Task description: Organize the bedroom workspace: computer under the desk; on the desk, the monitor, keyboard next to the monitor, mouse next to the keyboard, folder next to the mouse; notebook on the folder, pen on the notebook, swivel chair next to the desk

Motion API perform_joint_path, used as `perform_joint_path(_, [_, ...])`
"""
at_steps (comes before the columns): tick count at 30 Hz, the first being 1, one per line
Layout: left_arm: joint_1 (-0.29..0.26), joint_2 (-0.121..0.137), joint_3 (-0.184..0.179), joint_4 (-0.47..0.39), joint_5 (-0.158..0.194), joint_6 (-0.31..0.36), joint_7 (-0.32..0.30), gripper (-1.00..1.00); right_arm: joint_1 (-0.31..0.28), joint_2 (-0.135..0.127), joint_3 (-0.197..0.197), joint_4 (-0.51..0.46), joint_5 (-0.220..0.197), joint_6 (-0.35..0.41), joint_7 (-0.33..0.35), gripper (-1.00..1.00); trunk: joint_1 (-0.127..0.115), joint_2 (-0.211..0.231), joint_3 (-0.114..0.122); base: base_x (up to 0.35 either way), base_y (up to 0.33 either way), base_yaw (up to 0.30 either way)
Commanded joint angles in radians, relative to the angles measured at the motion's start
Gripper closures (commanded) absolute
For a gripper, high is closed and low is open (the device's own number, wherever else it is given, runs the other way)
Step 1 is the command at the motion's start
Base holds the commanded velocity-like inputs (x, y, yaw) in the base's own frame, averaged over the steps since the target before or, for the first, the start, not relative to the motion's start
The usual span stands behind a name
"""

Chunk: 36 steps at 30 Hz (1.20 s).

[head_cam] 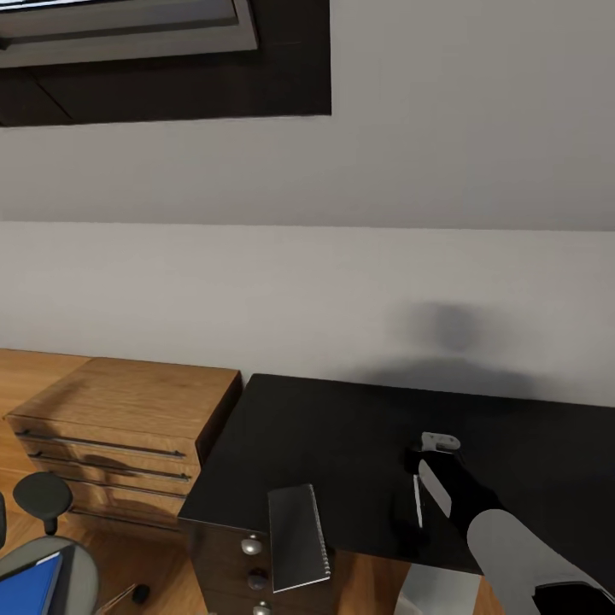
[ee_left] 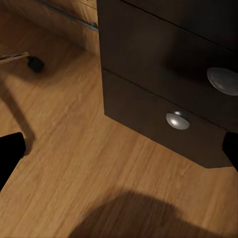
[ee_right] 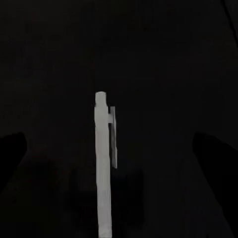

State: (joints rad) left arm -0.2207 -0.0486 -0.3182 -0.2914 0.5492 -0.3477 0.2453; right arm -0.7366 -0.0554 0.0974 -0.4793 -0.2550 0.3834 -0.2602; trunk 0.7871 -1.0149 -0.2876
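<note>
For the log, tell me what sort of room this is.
Probably a home office or bedroom study corner: a glossy black-topped desk with a round-knobbed drawer unit, a light wooden drawer chest against a plain white wall, and a thin white pen on the desk.

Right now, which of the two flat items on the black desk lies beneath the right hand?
The pen, the thin white stick under the right hand. The grey notebook sits apart, overhanging the desk front edge.

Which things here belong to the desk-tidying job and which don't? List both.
Job:
desk
notebook
pen
folder
swivel chair

Not the job:
wooden drawer chest
window
</note>
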Motion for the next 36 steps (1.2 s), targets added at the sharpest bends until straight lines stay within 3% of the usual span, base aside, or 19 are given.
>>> perform_joint_path(1, [-0.001, 0.001, -0.009, 0.000, 0.005, -0.003, 0.007, -1.00, 0.000, -0.001, 0.008, -0.003, -0.010, 0.005, -0.008, -1.00, 0.000, -0.001, -0.001, 0.000, 0.000, 0.000])
perform_joint_path(7, [0.000, 0.001, -0.009, 0.000, 0.005, -0.003, 0.006, -1.00, 0.000, -0.002, 0.008, -0.022, -0.011, 0.005, -0.008, -1.00, 0.000, -0.001, -0.001, 0.000, 0.000, 0.000])
perform_joint_path(10, [0.000, 0.001, -0.009, 0.000, 0.005, -0.003, 0.006, -1.00, 0.000, -0.003, 0.004, -0.093, -0.013, 0.009, -0.012, -1.00, 0.000, -0.001, -0.001, 0.000, 0.000, 0.000])
perform_joint_path(13, [-0.001, 0.001, -0.008, 0.000, 0.005, -0.003, 0.006, -1.00, 0.006, -0.004, 0.002, -0.238, -0.017, 0.041, -0.017, -1.00, 0.000, -0.001, -0.001, 0.000, 0.000, 0.000])
perform_joint_path(15, [-0.001, 0.001, -0.008, 0.000, 0.005, -0.003, 0.006, -1.00, 0.037, -0.004, 0.001, -0.382, -0.019, 0.115, -0.019, -1.00, 0.000, -0.001, -0.001, 0.000, 0.000, 0.000])
perform_joint_path(18, [0.000, 0.002, -0.008, 0.001, 0.006, -0.002, 0.006, -1.00, 0.096, -0.001, 0.001, -0.509, -0.019, 0.165, -0.021, -1.00, 0.000, -0.001, -0.001, 0.000, 0.000, 0.000])
perform_joint_path(22, [-0.001, 0.002, -0.009, 0.001, 0.006, -0.003, 0.006, -1.00, 0.136, 0.000, 0.002, -0.590, -0.020, 0.183, -0.028, -1.00, 0.000, -0.001, -0.001, 0.000, 0.000, 0.000])
perform_joint_path(24, [-0.001, 0.002, -0.009, 0.002, 0.006, -0.002, 0.006, -1.00, 0.159, 0.020, 0.003, -0.657, -0.021, 0.189, -0.045, -1.00, 0.000, -0.001, -0.001, 0.000, 0.000, 0.000])
perform_joint_path(36, [-0.001, 0.005, -0.009, 0.002, 0.007, -0.002, 0.006, -1.00, 0.164, 0.037, 0.002, -0.667, -0.017, 0.183, -0.050, -1.00, 0.000, -0.001, 0.010, -0.024, 0.000, 0.000])
